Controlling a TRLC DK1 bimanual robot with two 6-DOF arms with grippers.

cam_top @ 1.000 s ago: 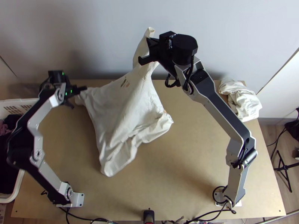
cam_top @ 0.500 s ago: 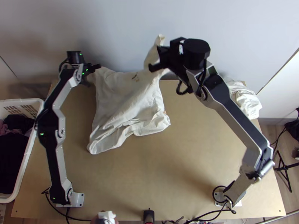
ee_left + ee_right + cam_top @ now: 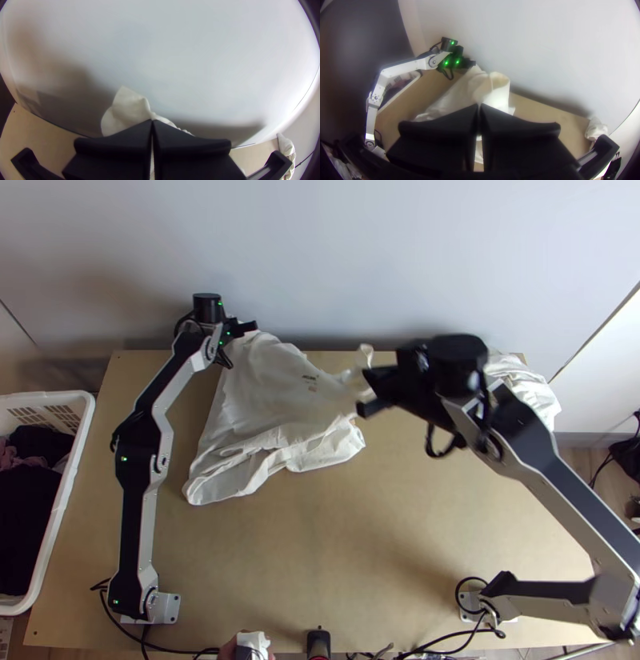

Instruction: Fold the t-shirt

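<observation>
The t-shirt [image 3: 260, 400] lies on the left and middle part of the far half of the wooden table [image 3: 360, 540]. It is not flat: its far side is taken by both grippers, and between them the cloth is wide, with a small print [image 3: 310, 382] on it. The near part rests on the table in many soft wrinkles and is bunched, with one corner pointing to near left.

The left gripper [image 3: 246, 328] is at the far edge of the table, close to the wall. Its two fingers are pressed together upon the shirt's far left part, and a small flap of cloth stands out beyond their tips.

The right gripper [image 3: 365, 394] is to the right of the left one and nearer, in the air above the table. Its fingers are also closed together, with a pinch of the shirt between them, and a curled end of cloth rises past the tips. Which part of the garment this is, I cannot tell with certainty.

At the far right corner of the table lies another white cloth [image 3: 524, 390], crumpled. At left stands a white basket [image 3: 78, 420] holding dark clothes [image 3: 26, 524].
</observation>
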